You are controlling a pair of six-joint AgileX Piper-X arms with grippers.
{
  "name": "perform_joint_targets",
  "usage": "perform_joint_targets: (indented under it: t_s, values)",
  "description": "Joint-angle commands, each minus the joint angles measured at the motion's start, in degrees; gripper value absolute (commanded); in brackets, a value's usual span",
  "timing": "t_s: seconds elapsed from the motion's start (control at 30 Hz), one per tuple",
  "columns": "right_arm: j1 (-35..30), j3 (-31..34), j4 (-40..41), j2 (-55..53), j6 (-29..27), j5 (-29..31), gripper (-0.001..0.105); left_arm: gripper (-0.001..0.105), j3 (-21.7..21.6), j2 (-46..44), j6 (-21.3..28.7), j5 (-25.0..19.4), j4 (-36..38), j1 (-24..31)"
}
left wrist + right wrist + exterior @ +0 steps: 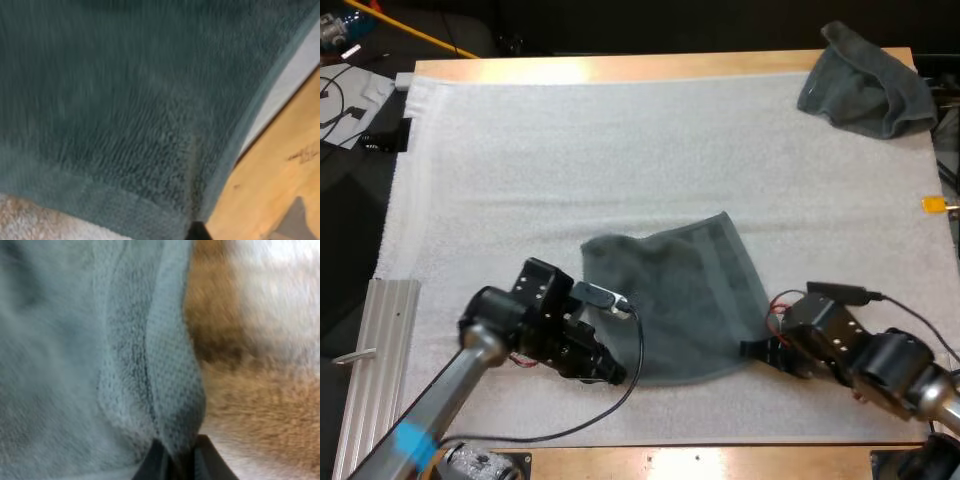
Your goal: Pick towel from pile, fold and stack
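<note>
A dark grey-green towel [675, 300] lies partly spread on the white mat [570, 160], near its front edge. My left gripper [613, 372] is at the towel's near left corner. In the left wrist view the towel [140, 100] hangs close, and its hemmed corner runs into the dark fingertip [197, 232]. My right gripper [757, 350] is at the towel's near right corner. In the right wrist view its fingers [152, 465] pinch a fold of the towel [165, 390] from both sides. A second, crumpled towel [865, 80] sits at the mat's far right corner.
A ribbed metal rail [375, 350] lies along the table's left side, just off the mat. Loose items and cords [345, 95] sit beyond the far left corner. The wooden table edge [700, 460] runs close in front of both grippers.
</note>
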Motion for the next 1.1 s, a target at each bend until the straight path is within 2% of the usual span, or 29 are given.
perform_joint_targets:
  t_s: [0.0, 0.13, 0.4, 0.63, 0.97, 1.07]
  values:
    - [-0.14, -4.94, 6.66, -3.52, -1.54, -0.05, 0.000, 0.000, -3.28, -6.34, -0.25, 0.01, 3.84, -0.36]
    - [0.35, -9.19, 11.74, -6.30, -1.86, -2.27, 0.000, 0.000, -7.11, -10.91, -2.29, 1.17, 5.79, -0.36]
    - [0.44, -6.89, 6.09, -4.27, 2.41, -3.34, 0.000, 0.000, -5.69, -9.20, -3.68, -0.95, 0.93, 0.12]
    - [-0.76, -5.98, -1.71, 3.52, 5.47, -2.23, 0.000, 0.000, -5.52, -1.73, -5.10, -1.86, -5.21, 1.05]
    - [-9.15, -6.09, -10.76, 13.60, 7.66, -5.24, 0.000, 0.000, -5.43, 7.37, -6.06, -1.53, -12.42, 8.44]
    - [-10.50, -6.53, -10.95, 14.80, 7.73, -6.54, 0.000, 0.000, -5.48, 7.94, -6.33, -2.40, -12.76, 8.91]
